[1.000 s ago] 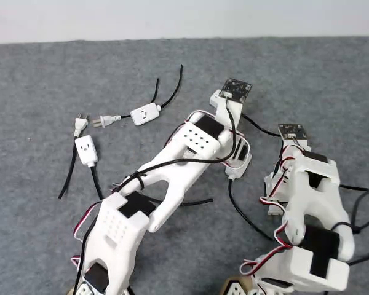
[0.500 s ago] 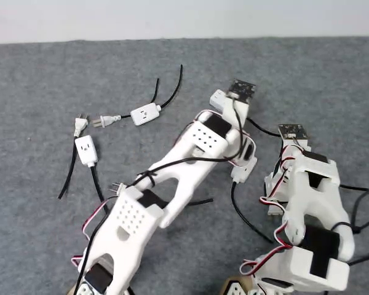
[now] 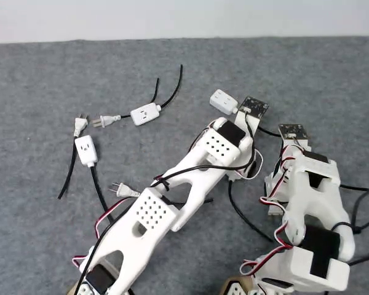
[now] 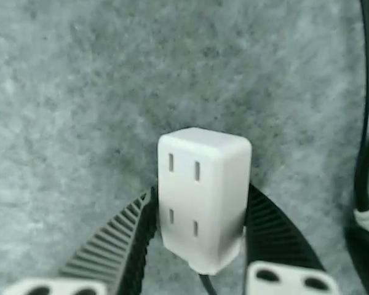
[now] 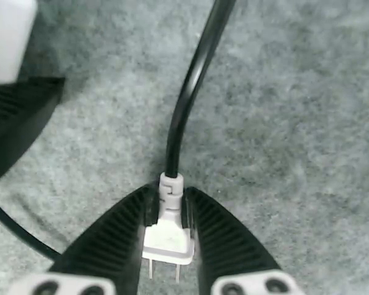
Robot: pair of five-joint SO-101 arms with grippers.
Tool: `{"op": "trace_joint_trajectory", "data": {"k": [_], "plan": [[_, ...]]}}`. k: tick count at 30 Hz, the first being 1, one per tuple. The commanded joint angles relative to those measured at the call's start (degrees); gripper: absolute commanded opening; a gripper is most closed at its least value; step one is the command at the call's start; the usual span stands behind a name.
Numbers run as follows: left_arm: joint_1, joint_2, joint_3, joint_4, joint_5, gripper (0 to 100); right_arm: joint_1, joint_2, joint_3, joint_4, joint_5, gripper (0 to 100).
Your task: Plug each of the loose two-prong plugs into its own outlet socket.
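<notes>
Grey felt covers the desk (image 3: 307, 67). Left gripper (image 4: 202, 198) is part open around a white socket block (image 4: 203, 160), one jaw beside each side wall, with the slotted face turned to the wrist camera. The block is near the middle of the desk. Right gripper (image 5: 171, 195) is closed on a white plug (image 5: 167, 236). Its jaws pinch the neck, the prongs point back at the wrist, and the black cord (image 5: 197, 74) runs away over the felt.

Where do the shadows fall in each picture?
High view: even light, faint shadows under the arms on the grey mat. Left wrist view: soft shadow on the mat around the outlet socket. Right wrist view: dim shadow beside the plug.
</notes>
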Motion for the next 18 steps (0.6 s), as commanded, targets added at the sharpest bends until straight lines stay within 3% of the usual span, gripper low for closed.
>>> {"op": "trace_joint_trajectory", "data": {"k": [1, 10, 18], "plan": [[0.5, 1.1, -7.3, 3.3, 0.4, 22, 0.7, 0.2, -3.2, -1.4, 0.4, 0.8], [-0.1, 5.4, -19.2, 8.9, 0.4, 22, 0.7, 0.3, -3.2, -1.4, 0.6, 0.8], [-2.8, 4.9, -20.8, 9.2, 0.4, 22, 0.7, 0.3, -3.2, -1.4, 0.6, 0.8]]}}
